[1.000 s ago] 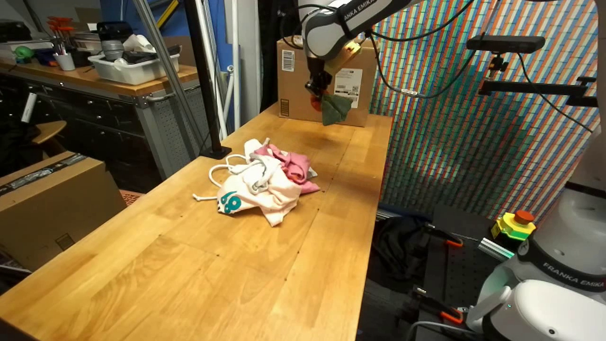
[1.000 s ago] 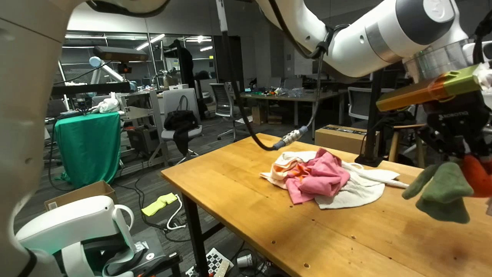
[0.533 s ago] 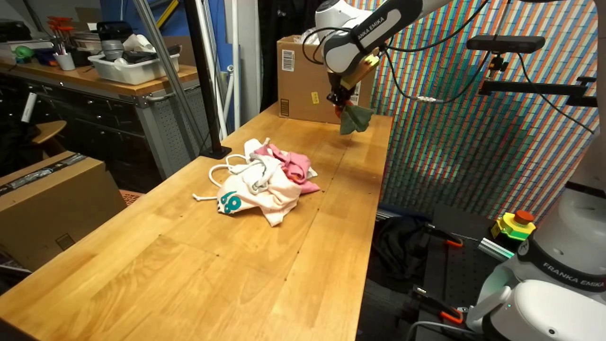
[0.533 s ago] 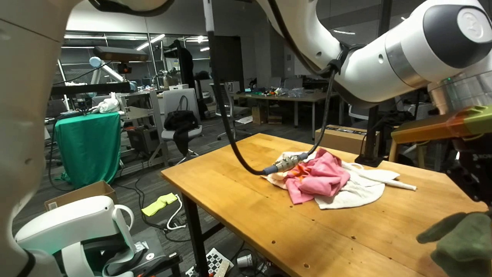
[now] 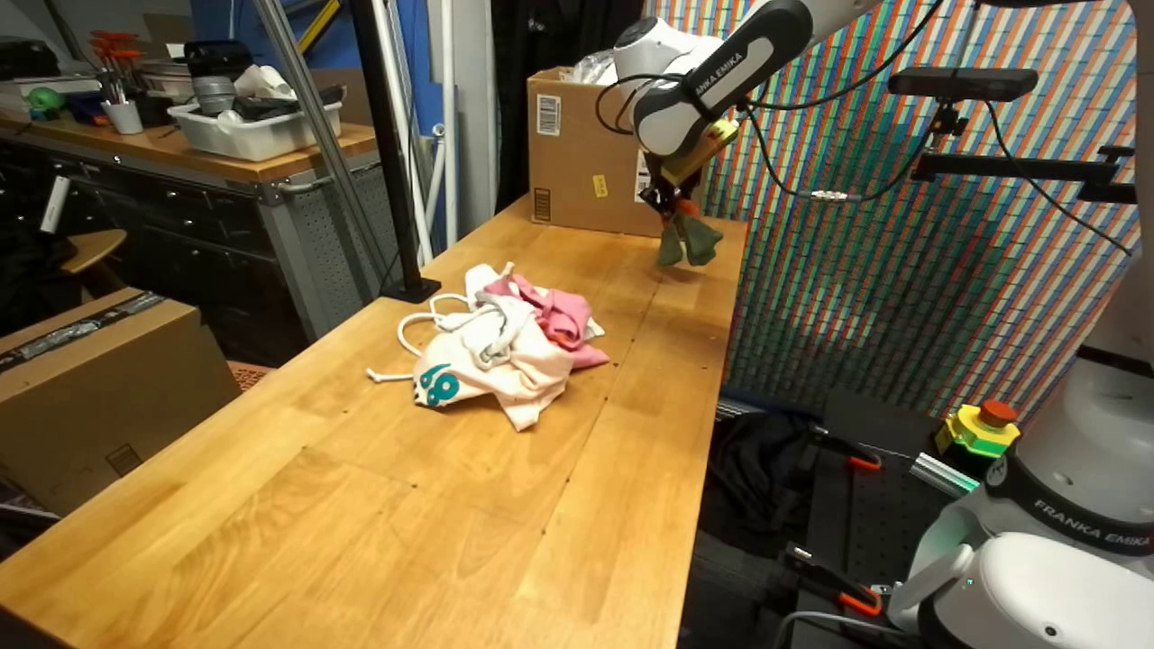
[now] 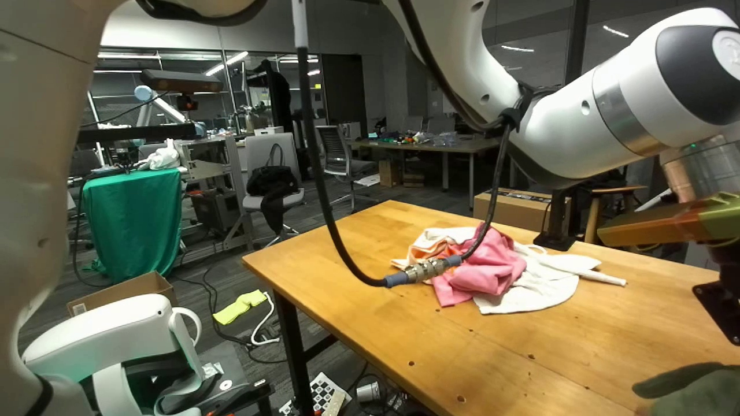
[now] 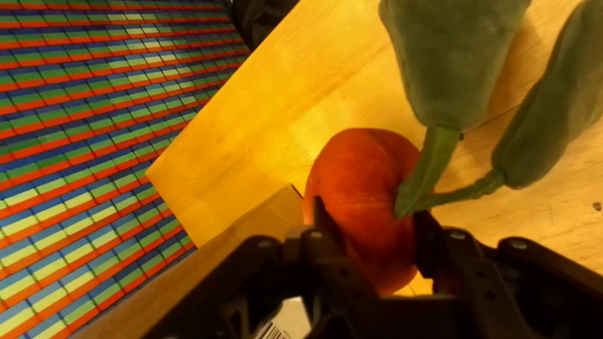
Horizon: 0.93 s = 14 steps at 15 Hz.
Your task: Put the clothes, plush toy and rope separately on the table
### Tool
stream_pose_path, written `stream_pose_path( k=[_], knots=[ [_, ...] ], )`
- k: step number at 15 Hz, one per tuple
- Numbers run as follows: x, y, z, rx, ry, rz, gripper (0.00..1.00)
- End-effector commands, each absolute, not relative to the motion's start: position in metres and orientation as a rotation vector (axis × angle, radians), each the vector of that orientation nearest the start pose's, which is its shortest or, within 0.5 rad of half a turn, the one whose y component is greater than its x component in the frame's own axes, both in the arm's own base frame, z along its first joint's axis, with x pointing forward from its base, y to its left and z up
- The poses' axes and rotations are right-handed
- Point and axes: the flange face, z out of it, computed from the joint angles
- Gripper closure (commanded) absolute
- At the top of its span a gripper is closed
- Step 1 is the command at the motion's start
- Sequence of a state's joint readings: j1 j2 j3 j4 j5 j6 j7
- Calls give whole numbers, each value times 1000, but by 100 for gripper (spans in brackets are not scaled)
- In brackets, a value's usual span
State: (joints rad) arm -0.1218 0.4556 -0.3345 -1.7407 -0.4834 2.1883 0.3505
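Our gripper stands only partly spread, its two black fingers set on either side of the plush toy. The toy's red-orange body fills the gap between them, and we take it as held. From that body we see two green pieces run out on thin green stems, away from the fingers. In an exterior view the toy hangs below the gripper with its green ends downward, over the far part of the wooden table and in front of the cardboard box that stands there. Those green ends come very near the wood, but we cannot tell whether they touch it.

Well apart from the toy, the clothes lie in one heap on the same table. We make out a pink garment bunched against a pale cloth with a teal print, and a white cloth spread partly beneath the pink one. White cords trail from the heap onto the wood, and a black post rises at the table's edge near them. In an exterior view a black cable with a metal connector passes in front of the heap.
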Motion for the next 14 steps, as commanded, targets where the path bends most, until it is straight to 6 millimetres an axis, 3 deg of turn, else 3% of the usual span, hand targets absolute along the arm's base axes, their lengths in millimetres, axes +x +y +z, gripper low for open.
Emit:
stream_pose_path(
  k=[1, 4, 6, 8, 10, 14],
  knots=[
    [599, -289, 340, 2483, -684, 4, 27],
    [602, -286, 345, 2463, -702, 23, 3],
    [605, -280, 352, 2470, -702, 54, 0],
    [608, -261, 364, 2499, -660, 103, 0],
    [614, -232, 379, 2542, -581, 167, 0],
    [623, -153, 403, 2669, -366, 260, 0]
  ],
)
